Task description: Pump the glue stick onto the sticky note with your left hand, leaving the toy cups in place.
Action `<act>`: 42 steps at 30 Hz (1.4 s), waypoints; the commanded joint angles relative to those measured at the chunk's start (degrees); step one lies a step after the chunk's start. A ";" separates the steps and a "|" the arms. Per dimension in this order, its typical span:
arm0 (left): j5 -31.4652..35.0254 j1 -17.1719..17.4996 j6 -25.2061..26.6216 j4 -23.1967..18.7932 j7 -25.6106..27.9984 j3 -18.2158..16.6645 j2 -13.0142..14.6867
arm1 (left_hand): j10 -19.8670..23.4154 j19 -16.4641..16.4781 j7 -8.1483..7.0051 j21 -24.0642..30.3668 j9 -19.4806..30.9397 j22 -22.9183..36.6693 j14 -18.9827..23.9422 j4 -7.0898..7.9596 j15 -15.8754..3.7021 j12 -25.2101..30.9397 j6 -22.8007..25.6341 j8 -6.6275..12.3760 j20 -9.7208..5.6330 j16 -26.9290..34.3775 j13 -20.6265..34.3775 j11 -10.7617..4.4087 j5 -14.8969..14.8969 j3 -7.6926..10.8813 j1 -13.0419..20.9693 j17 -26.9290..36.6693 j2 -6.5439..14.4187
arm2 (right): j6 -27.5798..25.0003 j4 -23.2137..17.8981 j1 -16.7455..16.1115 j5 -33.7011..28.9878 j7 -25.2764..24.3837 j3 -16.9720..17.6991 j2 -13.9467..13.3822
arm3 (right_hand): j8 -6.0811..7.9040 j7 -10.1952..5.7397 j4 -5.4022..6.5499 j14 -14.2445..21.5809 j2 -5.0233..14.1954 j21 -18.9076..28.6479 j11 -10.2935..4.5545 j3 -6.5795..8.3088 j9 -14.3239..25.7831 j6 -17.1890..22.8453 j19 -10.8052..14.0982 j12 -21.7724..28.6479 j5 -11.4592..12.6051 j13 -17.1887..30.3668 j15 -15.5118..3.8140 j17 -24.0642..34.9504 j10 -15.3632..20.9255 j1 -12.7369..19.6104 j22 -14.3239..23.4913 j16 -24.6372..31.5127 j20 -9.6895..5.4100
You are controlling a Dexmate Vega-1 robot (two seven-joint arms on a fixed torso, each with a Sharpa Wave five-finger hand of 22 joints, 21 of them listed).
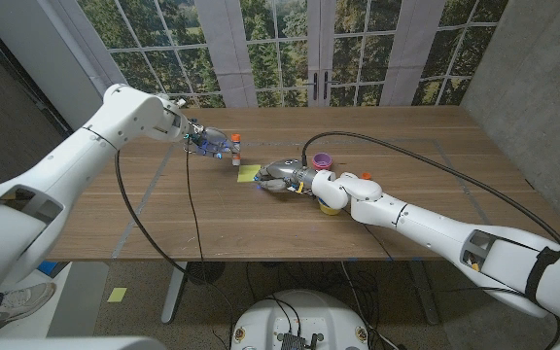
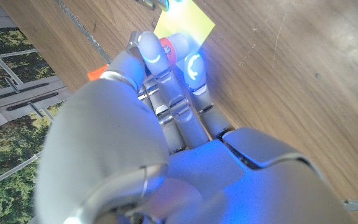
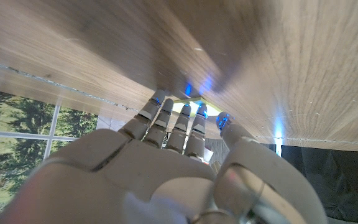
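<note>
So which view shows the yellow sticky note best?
The left wrist view: the yellow square sticky note is close and bright beyond the left hand. Head view shows it small; right wrist view, a sliver past fingertips.

You have the small white glue stick with the red-orange collar upright in your left hand's fingers, just beside the square yellow paper sticky note. That note lies flat on the wooden table, its right edge under your right hand's fingertips. The purple toy cup stands near the note; the yellow toy cup sits beside it, partly hidden.
</note>
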 commanded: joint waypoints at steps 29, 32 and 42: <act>9.92 5.25 -18.39 1.34 -2.48 3.84 -0.46 | 10.14 1.11 1.91 0.35 4.99 -1.14 0.43 7.19 -0.27 -0.61 3.91 -1.13 -8.24 -1.97 25.53 -2.42 -0.05 6.97 1.73 -1.60 0.82 | 1.81 2.95 1.86 2.06 3.39 -0.94 0.61 | 0.02 0.09 1.20 -0.52 0.27 -0.46 0.09 -0.24 0.26 0.48 -0.37 0.17 -0.17 0.29 -7.75 0.76 0.22 -0.90 0.24 0.51 -3.20; 9.96 6.71 -20.22 0.76 -2.71 3.13 -0.13 | 10.20 1.11 1.75 0.38 4.91 -1.12 0.44 7.16 -0.27 -0.64 3.87 -1.24 -8.25 -2.14 25.39 -2.41 -0.09 6.96 1.79 -1.68 0.76 | 1.74 3.06 1.92 2.08 3.32 -0.98 0.69 | -0.02 0.10 1.26 -0.54 0.26 -0.47 0.09 -0.28 0.26 0.40 -0.36 0.14 -0.18 0.29 -7.75 0.79 0.14 -0.93 0.24 0.54 -3.18; 9.48 11.11 -21.59 -2.97 -0.99 0.51 1.90 | 10.37 1.35 1.91 0.39 4.74 -1.25 0.71 7.17 -0.29 -0.45 4.21 -1.34 -8.25 -2.81 25.43 -2.59 -0.12 6.90 1.94 -2.24 0.73 | 2.41 4.88 2.94 2.12 3.70 -1.81 1.69 | -0.12 0.26 1.43 -0.55 0.21 -0.52 0.11 -0.42 0.26 0.12 -0.32 0.09 -0.22 0.30 -7.69 0.90 -0.02 -1.06 0.24 0.64 -3.10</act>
